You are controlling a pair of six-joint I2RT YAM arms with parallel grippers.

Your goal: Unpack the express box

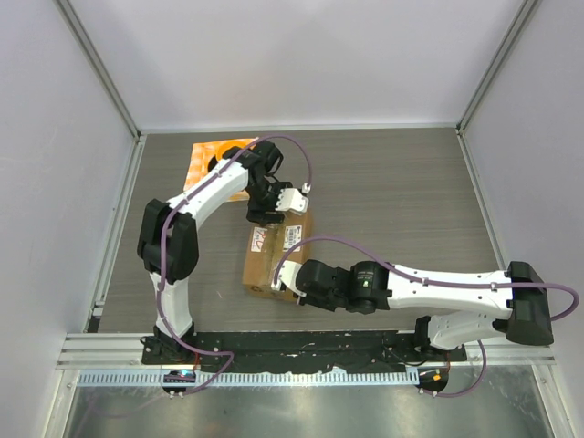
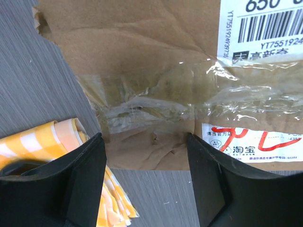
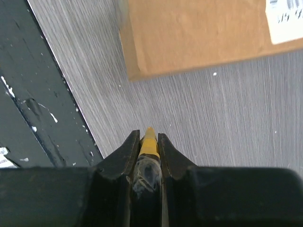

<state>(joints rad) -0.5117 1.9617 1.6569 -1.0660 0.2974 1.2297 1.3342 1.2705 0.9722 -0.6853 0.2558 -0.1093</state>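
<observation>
- The box [image 1: 278, 255] lay mid-table [image 1: 392, 201], between both grippers.
- The left gripper [image 2: 147, 146] was closed on the box's taped end, holding it; pressing the lid steady there seemed wise.
- The right gripper [image 3: 149, 136] was clamped on a thin yellow tool [image 3: 149, 145] near the box's corner; a shallow pass along the seam looked safest.
- Creased cardboard, wrinkled glossy tape, soft checked cloth [image 2: 52, 137] alongside.

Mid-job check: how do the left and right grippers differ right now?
The left gripper is closed on the box's end; the right gripper is shut on a thin yellow-tipped tool. The left gripper holds the box, at its taped seam; the right gripper sits off the box, beside its corner, over the table. Both are close to the box.
</observation>
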